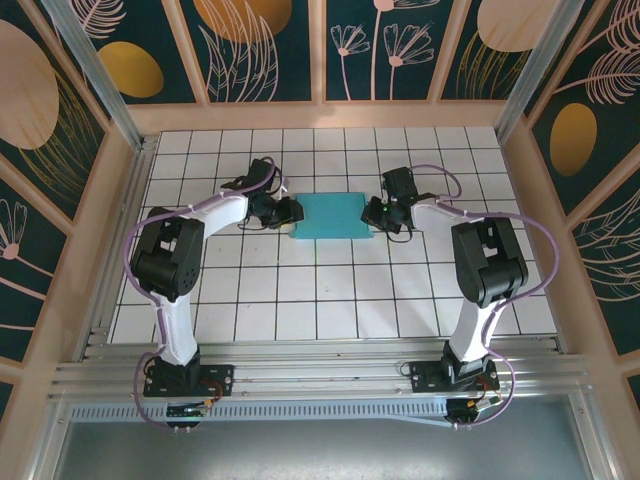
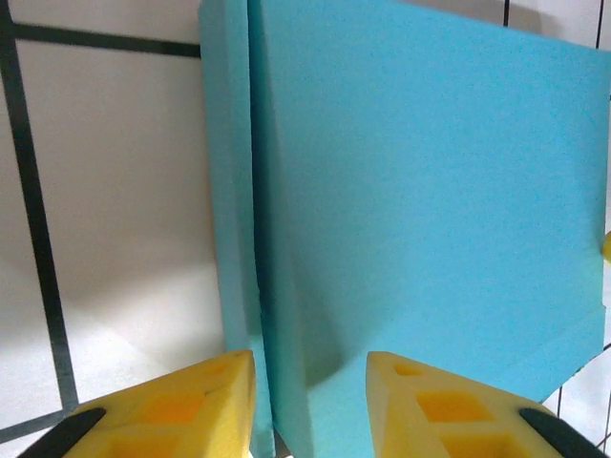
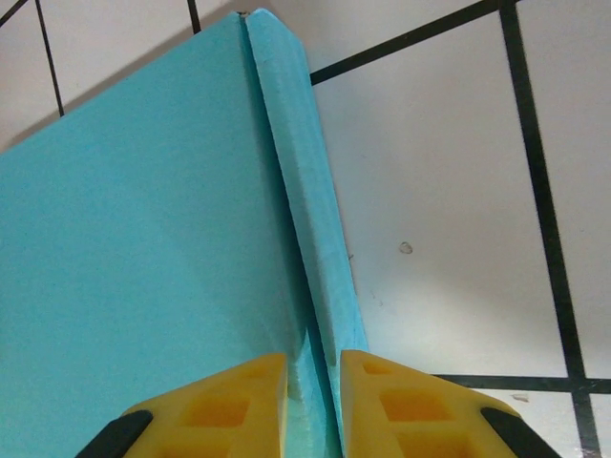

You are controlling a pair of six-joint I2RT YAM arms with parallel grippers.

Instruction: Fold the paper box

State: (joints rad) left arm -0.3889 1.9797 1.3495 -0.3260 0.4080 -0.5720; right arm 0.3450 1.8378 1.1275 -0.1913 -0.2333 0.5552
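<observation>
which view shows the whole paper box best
Top external: the whole paper box shows as one cyan rectangle. Each wrist view gives a close-up of one end and its folded flap.

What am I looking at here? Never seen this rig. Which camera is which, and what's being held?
Two small robot arms are bolted at the near edge of a tiled table. The wide picture is from a fixed camera above and behind them. The other two are from a camera on each wrist; the yellow wedges are that arm's own fingers. Between the arms lies the paper box, flat cyan card. The right gripper pinches a folded flap along its edge. The left gripper straddles the opposite edge with a wider gap; whether it grips is unclear.
</observation>
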